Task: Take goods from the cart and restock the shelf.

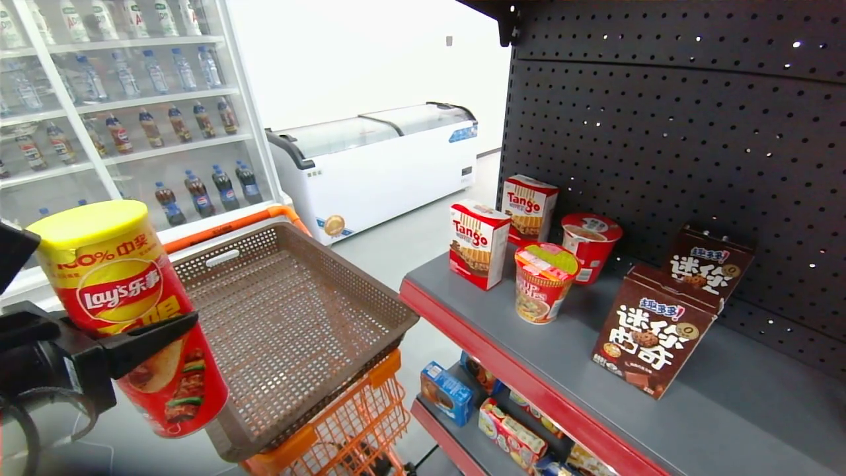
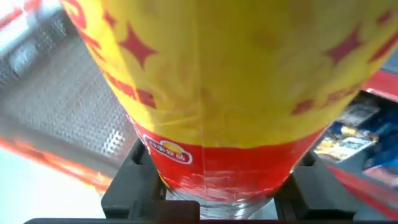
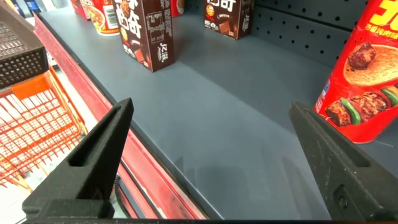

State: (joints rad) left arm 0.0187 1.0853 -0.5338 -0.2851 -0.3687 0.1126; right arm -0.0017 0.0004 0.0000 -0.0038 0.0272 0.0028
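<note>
My left gripper (image 1: 142, 340) is shut on a tall chips can (image 1: 125, 311), yellow on top and red below, held upright beside the near left corner of the cart's brown mesh basket (image 1: 291, 311). In the left wrist view the chips can (image 2: 236, 81) sits between the dark fingers (image 2: 134, 180). My right gripper (image 3: 211, 149) stands open above the grey shelf board (image 3: 230, 106) with nothing between its fingers. A second red chips can (image 3: 364, 74) stands on the board beside it. The shelf (image 1: 568, 357) is on the right in the head view.
The shelf carries two wafer boxes (image 1: 477, 243), two cup noodles (image 1: 543, 281) and two brown cookie boxes (image 1: 651, 334) before a black pegboard (image 1: 694, 132). Below lies a lower shelf with packets (image 1: 449, 393). The orange cart frame (image 1: 350, 423) stands left of the shelf. A chest freezer (image 1: 377, 165) and a drinks fridge (image 1: 119, 112) stand behind.
</note>
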